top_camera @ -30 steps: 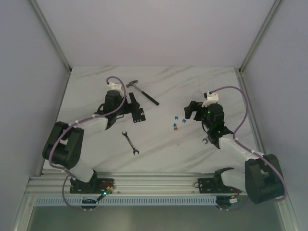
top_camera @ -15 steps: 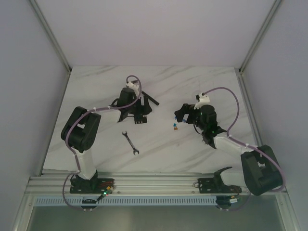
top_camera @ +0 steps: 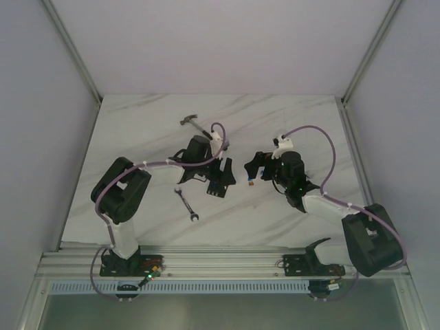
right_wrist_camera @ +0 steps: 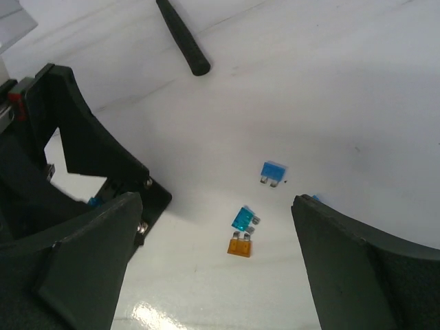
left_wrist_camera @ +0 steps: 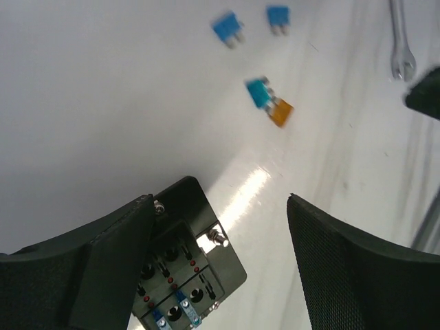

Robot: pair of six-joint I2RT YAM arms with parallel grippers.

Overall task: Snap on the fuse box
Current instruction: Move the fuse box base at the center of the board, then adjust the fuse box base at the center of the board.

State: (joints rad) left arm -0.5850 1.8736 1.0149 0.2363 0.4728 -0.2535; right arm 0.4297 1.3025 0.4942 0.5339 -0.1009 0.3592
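Note:
The fuse box (left_wrist_camera: 189, 268) is a small black block with slots and two blue fuses in its face. It lies on the table against the left finger (left_wrist_camera: 103, 261) of my left gripper (left_wrist_camera: 220, 275), whose jaws stand wide open around it. In the top view the box (top_camera: 218, 187) sits under the left gripper (top_camera: 221, 173). My right gripper (right_wrist_camera: 220, 275) is open and empty, just above loose fuses, facing the left gripper (right_wrist_camera: 69, 137). The box's corner (right_wrist_camera: 148, 196) shows in the right wrist view. The right gripper (top_camera: 254, 167) is a short way right of the box.
Loose fuses lie between the grippers: a blue one (right_wrist_camera: 273, 171), a teal one (right_wrist_camera: 243, 218) and an orange one (right_wrist_camera: 238, 247). A wrench (top_camera: 187, 204) lies left of the box. A hammer (top_camera: 196, 124) lies behind the left arm; its handle (right_wrist_camera: 182, 38) shows too.
The left arm has swung right toward the centre, and the fuse box has moved right and nearer with it. The right gripper has moved left toward the fuses.

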